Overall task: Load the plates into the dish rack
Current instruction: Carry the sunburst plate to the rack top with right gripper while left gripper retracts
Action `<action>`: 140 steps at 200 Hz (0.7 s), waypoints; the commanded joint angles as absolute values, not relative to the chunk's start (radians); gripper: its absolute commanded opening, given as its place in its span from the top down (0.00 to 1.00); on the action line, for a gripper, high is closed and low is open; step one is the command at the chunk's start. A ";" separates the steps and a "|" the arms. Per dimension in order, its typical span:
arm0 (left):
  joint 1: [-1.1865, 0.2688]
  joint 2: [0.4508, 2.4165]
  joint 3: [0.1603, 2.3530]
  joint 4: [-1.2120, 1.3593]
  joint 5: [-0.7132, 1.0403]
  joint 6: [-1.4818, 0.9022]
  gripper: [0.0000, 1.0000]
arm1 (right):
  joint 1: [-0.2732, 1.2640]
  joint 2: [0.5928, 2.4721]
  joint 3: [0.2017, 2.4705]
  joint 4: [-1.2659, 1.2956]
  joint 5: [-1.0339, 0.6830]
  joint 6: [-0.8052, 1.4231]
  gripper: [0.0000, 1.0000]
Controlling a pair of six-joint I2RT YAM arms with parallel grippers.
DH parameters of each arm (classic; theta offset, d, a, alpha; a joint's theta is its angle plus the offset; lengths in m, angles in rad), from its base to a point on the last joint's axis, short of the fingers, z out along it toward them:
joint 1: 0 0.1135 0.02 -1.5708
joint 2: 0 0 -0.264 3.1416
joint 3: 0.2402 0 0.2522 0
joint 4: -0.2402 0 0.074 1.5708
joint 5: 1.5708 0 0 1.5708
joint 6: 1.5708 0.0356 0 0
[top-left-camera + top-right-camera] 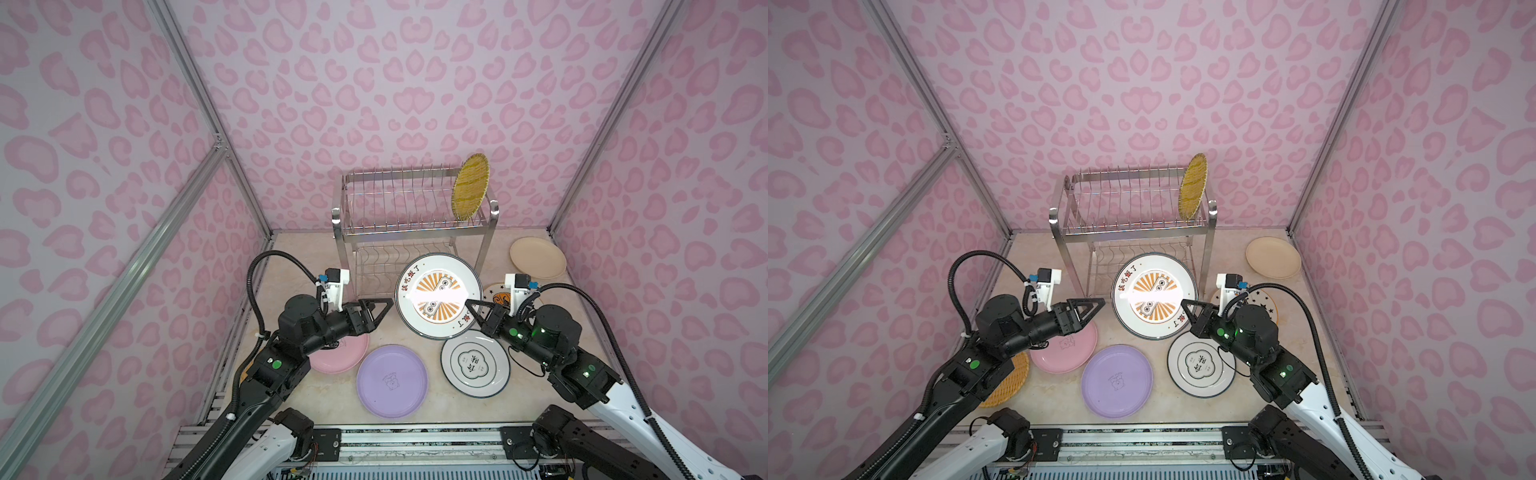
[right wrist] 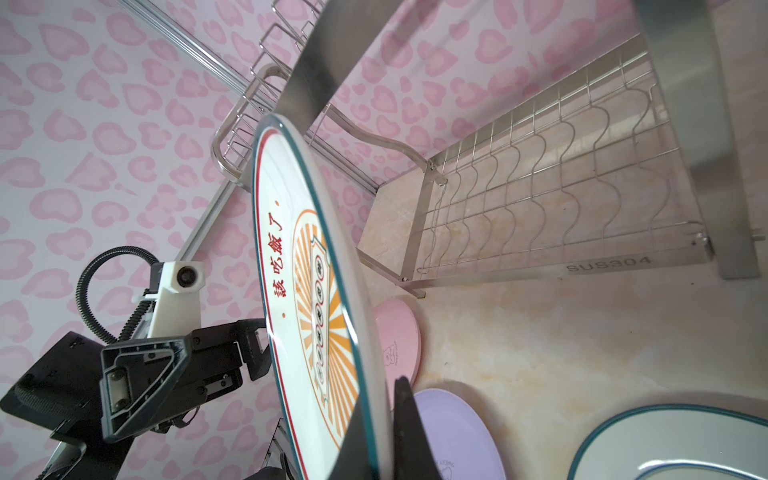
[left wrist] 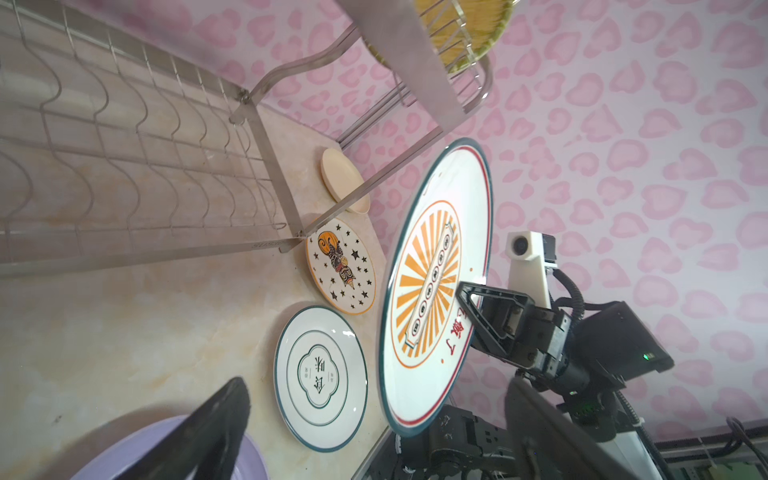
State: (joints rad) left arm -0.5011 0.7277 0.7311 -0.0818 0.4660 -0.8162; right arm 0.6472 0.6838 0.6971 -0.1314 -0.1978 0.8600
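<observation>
Pinched shut, the right fingers (image 1: 482,313) clamp the lower right rim of the orange-radial plate (image 1: 419,322), holding it tilted and lifted clear of the tabletop (image 1: 457,411). The left fingers (image 1: 376,311) are spread wide and hold nothing; their tips sit just beside the plate's left rim, with a thin gap showing in a top view. The plate's upper edge lies close in front of the lower wavy shelf of the dish rack (image 1: 411,208), near its front right leg, and in both top views its lower edge overlaps the ring-emblem plate (image 1: 475,363). The held plate is white, with a dark teal rim line, a thin red ring, red characters and an orange sunburst centre, partly lost in glare. On the rack's upper tier the yellow striped plate (image 1: 470,192) stands at the right end, and the prongs to its left are free. Flat on the tabletop lie the lilac plate (image 1: 392,380), the pink plate (image 1: 345,357) partly under the left arm, the cream plate (image 1: 538,257) by the right wall, the star plate (image 3: 340,266) and the orange woven plate (image 1: 1009,382).
</observation>
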 commanded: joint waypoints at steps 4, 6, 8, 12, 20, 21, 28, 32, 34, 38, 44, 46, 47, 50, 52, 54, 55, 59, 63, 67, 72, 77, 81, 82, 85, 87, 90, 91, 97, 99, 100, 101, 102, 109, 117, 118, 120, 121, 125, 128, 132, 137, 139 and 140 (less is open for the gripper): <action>-0.500 0.639 0.741 -0.078 0.466 -0.709 0.02 | 0.648 0.651 0.728 -0.170 -0.178 0.799 1.00; -0.500 0.630 0.741 -0.078 0.466 -0.703 0.02 | 0.648 0.649 0.730 -0.170 -0.181 0.796 1.00; -0.501 0.622 0.741 -0.080 0.466 -0.696 0.02 | 0.647 0.647 0.732 -0.171 -0.184 0.793 1.00; -0.500 0.606 0.741 -0.083 0.469 -0.681 0.02 | 0.647 0.643 0.736 -0.170 -0.192 0.787 1.00; -0.500 0.576 0.744 -0.095 0.472 -0.654 0.02 | 0.648 0.635 0.743 -0.166 -0.207 0.778 1.00; -0.500 0.572 0.744 -0.098 0.472 -0.652 0.02 | 0.648 0.634 0.744 -0.165 -0.209 0.777 1.00; -0.500 0.546 0.748 -0.112 0.472 -0.625 0.02 | 0.648 0.626 0.751 -0.159 -0.221 0.768 1.00; -0.500 0.532 0.750 -0.118 0.472 -0.609 0.02 | 0.648 0.623 0.758 -0.155 -0.229 0.763 1.00; -0.500 0.525 0.751 -0.122 0.472 -0.602 0.02 | 0.648 0.621 0.760 -0.154 -0.232 0.760 1.00; -0.500 0.511 0.752 -0.129 0.471 -0.588 0.02 | 0.648 0.618 0.765 -0.151 -0.241 0.753 1.00; -0.500 0.490 0.753 -0.139 0.468 -0.566 0.02 | 0.648 0.614 0.776 -0.148 -0.249 0.744 1.00; -0.501 0.483 0.754 -0.144 0.466 -0.561 0.02 | 0.649 0.614 0.780 -0.148 -0.251 0.742 1.00; -0.501 0.479 0.755 -0.146 0.464 -0.557 0.02 | 0.648 0.614 0.781 -0.149 -0.253 0.741 1.00; -0.500 0.469 0.757 -0.155 0.456 -0.548 0.02 | 0.648 0.614 0.790 -0.149 -0.255 0.737 1.00; -0.500 0.464 0.758 -0.161 0.450 -0.544 0.02 | 0.649 0.614 0.795 -0.150 -0.258 0.735 1.00; -0.500 0.456 0.760 -0.168 0.443 -0.537 0.02 | 0.649 0.614 0.801 -0.149 -0.260 0.732 1.00; -0.500 0.453 0.761 -0.172 0.440 -0.534 0.02 | 0.649 0.614 0.802 -0.149 -0.261 0.731 1.00; -0.500 0.441 0.765 -0.189 0.425 -0.524 0.02 | 0.648 0.615 0.812 -0.149 -0.264 0.726 1.00; -0.500 0.429 0.768 -0.204 0.412 -0.511 0.02 | 0.649 0.617 0.823 -0.147 -0.268 0.722 1.00; -0.500 0.420 0.771 -0.218 0.403 -0.497 0.02 | 0.649 0.620 0.833 -0.146 -0.271 0.718 1.00; -0.500 0.408 0.774 -0.235 0.394 -0.482 0.02 | 0.649 0.625 0.847 -0.145 -0.271 0.714 1.00; -0.501 0.398 0.777 -0.253 0.388 -0.462 0.02 | 0.649 0.632 0.861 -0.146 -0.272 0.708 1.00; -0.500 0.389 0.778 -0.264 0.385 -0.448 0.02 | 0.649 0.639 0.874 -0.146 -0.272 0.705 1.00; -0.500 0.387 0.778 -0.267 0.383 -0.444 0.02 | 0.649 0.642 0.878 -0.147 -0.272 0.704 1.00; -0.500 0.381 0.778 -0.275 0.380 -0.435 0.02 | 0.649 0.648 0.888 -0.147 -0.272 0.700 1.00; -0.500 0.378 0.777 -0.280 0.377 -0.429 0.02 | 0.649 0.653 0.894 -0.148 -0.270 0.698 1.00; -0.500 0.373 0.775 -0.289 0.373 -0.420 0.02 | 0.650 0.661 0.907 -0.150 -0.267 0.695 1.00; -0.501 0.370 0.775 -0.291 0.371 -0.418 0.02 | 0.649 0.664 0.911 -0.152 -0.266 0.694 1.00; -0.500 0.360 0.772 -0.304 0.362 -0.406 0.02 | 0.649 0.681 0.933 -0.155 -0.260 0.688 1.00; -0.500 0.356 0.770 -0.307 0.358 -0.401 0.02 | 0.649 0.686 0.941 -0.156 -0.256 0.687 1.00; -0.501 0.354 0.769 -0.308 0.357 -0.398 0.02 | 0.650 0.690 0.944 -0.156 -0.255 0.686 1.00; -0.500 0.353 0.768 -0.309 0.356 -0.396 0.02 | 0.650 0.693 0.948 -0.156 -0.255 0.686 1.00; -0.500 0.351 0.767 -0.310 0.355 -0.394 0.02 | 0.649 0.697 0.952 -0.157 -0.254 0.685 1.00; -0.500 0.338 0.758 -0.316 0.349 -0.381 0.02 | 0.649 0.716 0.978 -0.159 -0.244 0.679 1.00; -0.500 0.322 0.744 -0.316 0.343 -0.370 0.02 | 0.649 0.745 1.011 -0.162 -0.232 0.671 1.00; -0.500 0.320 0.743 -0.316 0.343 -0.368 0.02 | 0.649 0.748 1.016 -0.162 -0.230 0.671 1.00; -0.500 0.315 0.738 -0.316 0.341 -0.365 0.02 | 0.649 0.755 1.024 -0.164 -0.226 0.669 1.00; -0.500 0.313 0.737 -0.315 0.340 -0.364 0.02 | 0.649 0.758 1.027 -0.164 -0.223 0.668 1.00; -0.500 0.305 0.729 -0.313 0.338 -0.359 0.02 | 0.649 0.771 1.045 -0.167 -0.213 0.665 1.00; -0.501 0.297 0.723 -0.310 0.336 -0.355 0.02 | 0.649 0.782 1.057 -0.169 -0.204 0.661 1.00; -0.500 0.287 0.714 -0.308 0.334 -0.350 0.02 | 0.650 0.795 1.076 -0.176 -0.187 0.656 1.00; -0.500 0.277 0.704 -0.305 0.329 -0.342 0.02 | 0.650 0.811 1.102 -0.190 -0.163 0.649 1.00; -0.500 0.271 0.700 -0.303 0.328 -0.340 0.02 | 0.650 0.819 1.113 -0.195 -0.152 0.646 1.00; -0.500 0.268 0.697 -0.303 0.326 -0.339 0.02 | 0.650 0.822 1.118 -0.198 -0.149 0.645 1.00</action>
State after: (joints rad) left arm -0.5014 0.3077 0.7319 -0.2920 0.3614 -0.4114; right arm 0.6479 0.7670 1.0363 -0.2077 -0.2371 0.6876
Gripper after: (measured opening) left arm 0.979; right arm 0.063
